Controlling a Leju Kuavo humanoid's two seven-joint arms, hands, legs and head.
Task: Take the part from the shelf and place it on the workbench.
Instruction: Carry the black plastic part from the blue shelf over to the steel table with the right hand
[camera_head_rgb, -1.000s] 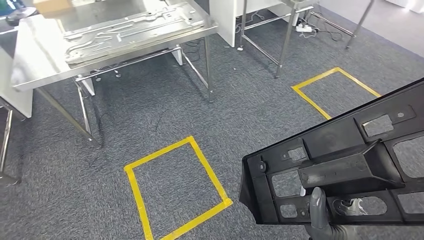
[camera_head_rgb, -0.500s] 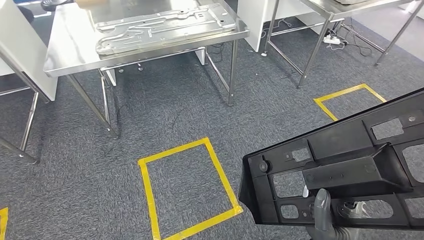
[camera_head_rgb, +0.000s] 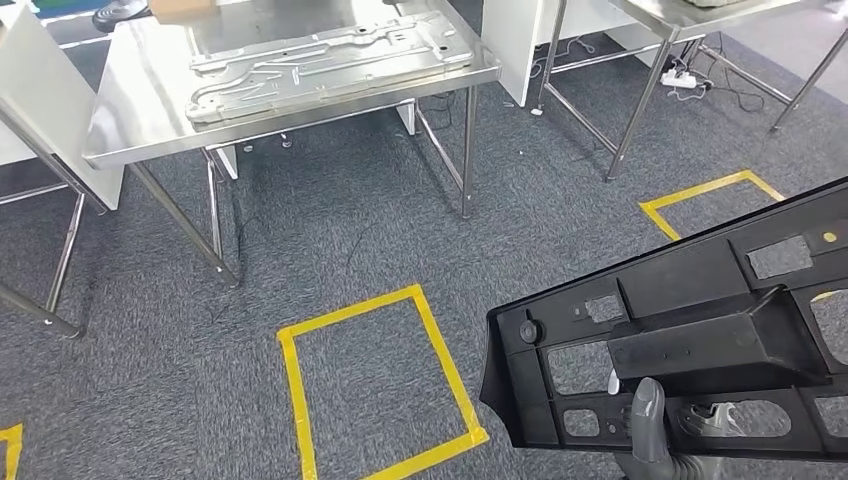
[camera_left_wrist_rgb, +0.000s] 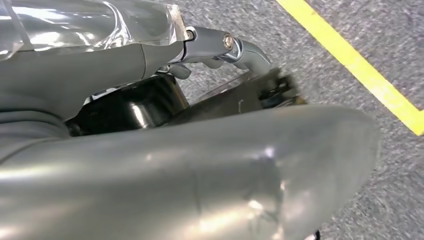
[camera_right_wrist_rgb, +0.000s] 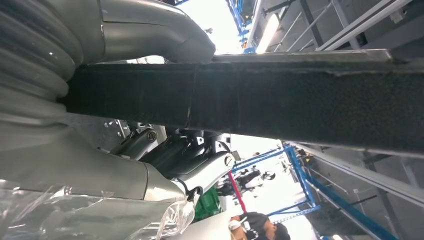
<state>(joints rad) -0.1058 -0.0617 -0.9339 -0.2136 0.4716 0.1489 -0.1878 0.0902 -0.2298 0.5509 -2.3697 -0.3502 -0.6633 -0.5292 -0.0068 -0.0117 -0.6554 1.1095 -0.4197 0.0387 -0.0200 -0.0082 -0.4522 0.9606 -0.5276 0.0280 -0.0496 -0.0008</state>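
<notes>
Fingers of right hand grasp black plastic frame part; left hand unclear. View shifted; steel workbench nearer, carrying continues.

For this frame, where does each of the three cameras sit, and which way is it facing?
Head view: high on the body, facing forward and down at carpet, yellow tape square, steel workbench; right hand grips the black plastic part.
Left wrist view: behind the left hand, facing the carpet and yellow tape.
Right wrist view: behind the right hand, facing upward past the part.
Shared: head and right wrist views both show the part.
</notes>
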